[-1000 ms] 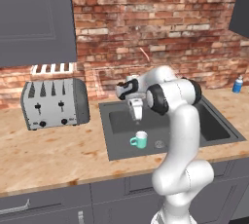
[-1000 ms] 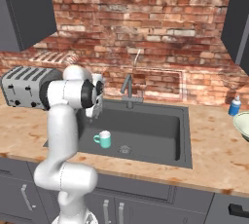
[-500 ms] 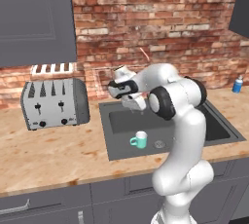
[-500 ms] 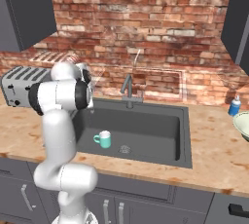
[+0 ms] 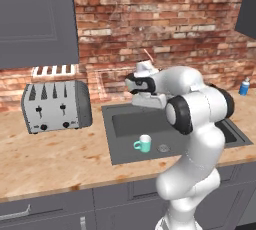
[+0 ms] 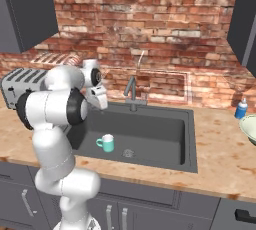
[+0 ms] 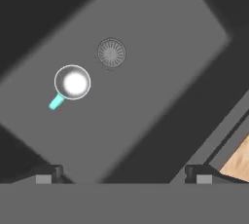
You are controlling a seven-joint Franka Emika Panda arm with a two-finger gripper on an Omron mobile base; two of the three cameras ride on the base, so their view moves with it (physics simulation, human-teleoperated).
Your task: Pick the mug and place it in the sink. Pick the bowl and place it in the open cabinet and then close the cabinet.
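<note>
Hand view: looks straight down into the sink (image 7: 160,62); the two dark finger tips (image 7: 48,173) stand far apart at the bottom edge, nothing between them.
Gripper (image 7: 122,174): spread wide and empty, hanging above the basin.
Mug (image 7: 72,82): upright on the sink floor, white inside showing as a round disc, teal handle pointing toward the lower left of the hand view.
Mug against fingers: well apart from both tips, above the left tip and not in the gap between them.
Drain (image 7: 111,52): round metal grille, near the mug, up and to its right in the hand view.
Left base view: the mug (image 5: 143,144) stands in the front part of the sink (image 5: 125,124), just beside the drain (image 5: 163,148); the arm's hand is raised over the basin.
Right base view: the mug (image 6: 106,143) is on the basin floor left of the drain (image 6: 128,152), handle turned to the left.
Bowl (image 6: 249,128): on the counter at the far right edge, well apart from the sink (image 6: 155,129).
Faucet (image 6: 132,90): at the back rim of the sink.
Toaster (image 5: 56,105): on the counter left of the sink.
Blue bottle (image 6: 241,109): near the bowl, by the brick wall.
</note>
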